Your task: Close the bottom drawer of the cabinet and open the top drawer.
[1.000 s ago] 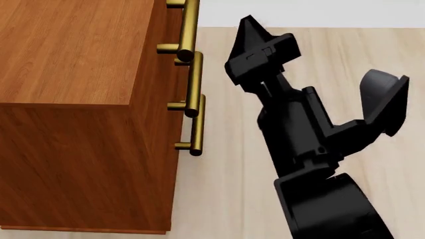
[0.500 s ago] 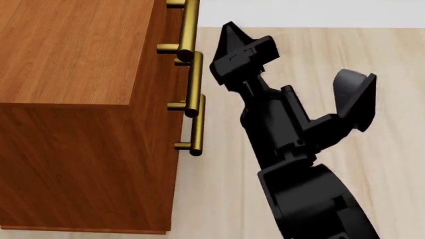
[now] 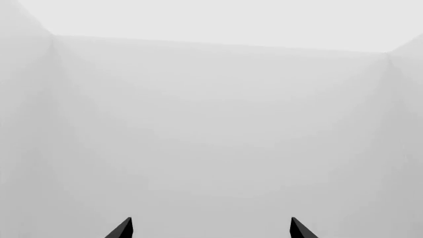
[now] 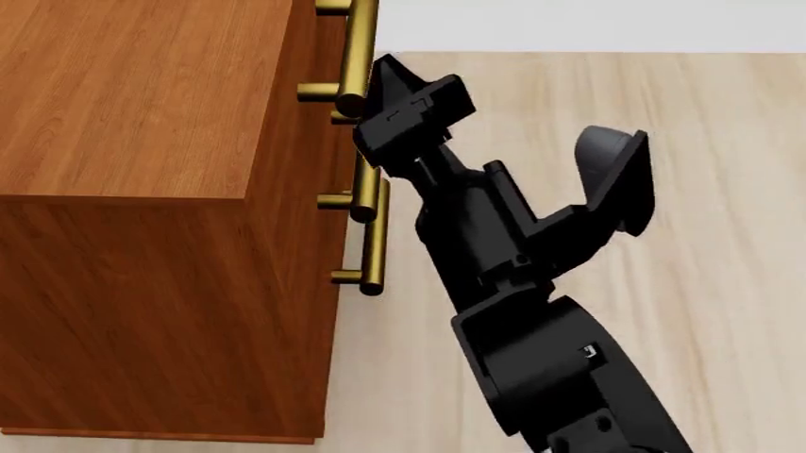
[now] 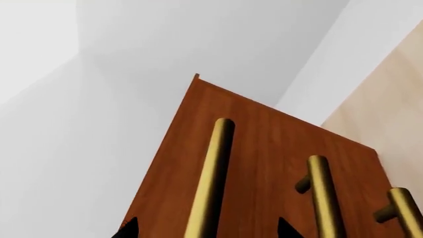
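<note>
Cabinet (image 4: 151,189) fills the head view's near-left; three brass handles line its front edge, all near flush, so the bottom drawer (image 4: 368,241) looks shut. Right gripper (image 4: 391,118) sits just beside the handles, likely lining up on the top drawer (image 5: 210,178). Right wrist view: its handle centred between parted tips. Left wrist view: left gripper (image 3: 210,230) spread, facing blank wall, idle.

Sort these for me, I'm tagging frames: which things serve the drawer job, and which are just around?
Job: cabinet, top drawer's handle, bottom drawer's handle, right gripper, jaws apart by the handles.
Just around: middle drawer's handle, floor, left gripper facing a blank wall.
</note>
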You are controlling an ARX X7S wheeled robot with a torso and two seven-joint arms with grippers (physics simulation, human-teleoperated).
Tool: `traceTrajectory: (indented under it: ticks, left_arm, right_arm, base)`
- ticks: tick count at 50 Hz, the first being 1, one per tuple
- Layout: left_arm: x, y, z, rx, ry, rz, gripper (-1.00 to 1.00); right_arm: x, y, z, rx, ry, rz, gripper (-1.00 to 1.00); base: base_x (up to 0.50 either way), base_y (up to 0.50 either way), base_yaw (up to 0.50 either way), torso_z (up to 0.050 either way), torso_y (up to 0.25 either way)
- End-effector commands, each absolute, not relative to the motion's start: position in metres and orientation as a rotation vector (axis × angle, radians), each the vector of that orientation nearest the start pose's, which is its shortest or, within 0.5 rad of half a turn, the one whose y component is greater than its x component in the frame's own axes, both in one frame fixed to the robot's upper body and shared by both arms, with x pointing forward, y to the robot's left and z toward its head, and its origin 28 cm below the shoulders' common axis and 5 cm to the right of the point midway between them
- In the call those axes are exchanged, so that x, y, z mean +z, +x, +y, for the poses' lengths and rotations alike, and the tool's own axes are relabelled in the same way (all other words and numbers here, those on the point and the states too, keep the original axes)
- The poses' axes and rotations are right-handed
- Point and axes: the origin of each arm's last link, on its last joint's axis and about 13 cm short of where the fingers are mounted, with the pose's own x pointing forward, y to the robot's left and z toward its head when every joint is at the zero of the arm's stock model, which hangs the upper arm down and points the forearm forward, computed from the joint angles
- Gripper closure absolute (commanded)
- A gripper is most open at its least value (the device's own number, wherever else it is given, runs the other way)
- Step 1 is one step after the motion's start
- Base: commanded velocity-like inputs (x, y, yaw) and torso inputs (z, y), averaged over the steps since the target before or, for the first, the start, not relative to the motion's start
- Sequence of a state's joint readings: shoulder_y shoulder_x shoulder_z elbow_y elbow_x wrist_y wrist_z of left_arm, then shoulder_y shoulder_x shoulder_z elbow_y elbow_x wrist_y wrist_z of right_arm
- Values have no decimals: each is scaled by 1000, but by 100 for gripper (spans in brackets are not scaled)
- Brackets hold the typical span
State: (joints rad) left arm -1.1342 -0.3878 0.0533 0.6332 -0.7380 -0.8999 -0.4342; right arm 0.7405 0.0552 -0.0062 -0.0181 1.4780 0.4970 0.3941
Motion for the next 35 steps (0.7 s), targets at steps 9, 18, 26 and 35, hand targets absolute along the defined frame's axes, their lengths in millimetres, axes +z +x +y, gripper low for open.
traceTrajectory:
  ticks: [9, 18, 26, 35]
  left_arm:
    - [355, 243, 226, -94, -21, -745, -100]
    - [354, 244, 226, -93, -22, -745, -100]
    - [354, 244, 227, -89, -23, -744, -100]
    - [354, 244, 227, -89, -23, -744, -100]
  right_arm:
    - [220, 319, -47, 527, 1113, 69, -100]
    - [219, 323, -39, 557, 1094, 100, -100]
    - [216, 325, -35, 569, 1084, 120, -100]
    - [217, 327, -33, 572, 1081, 127, -100]
  base:
    - [0, 0, 0, 0, 0]
    - [0, 0, 0, 0, 0]
    - [0, 0, 0, 0, 0]
    - [0, 0, 0, 0, 0]
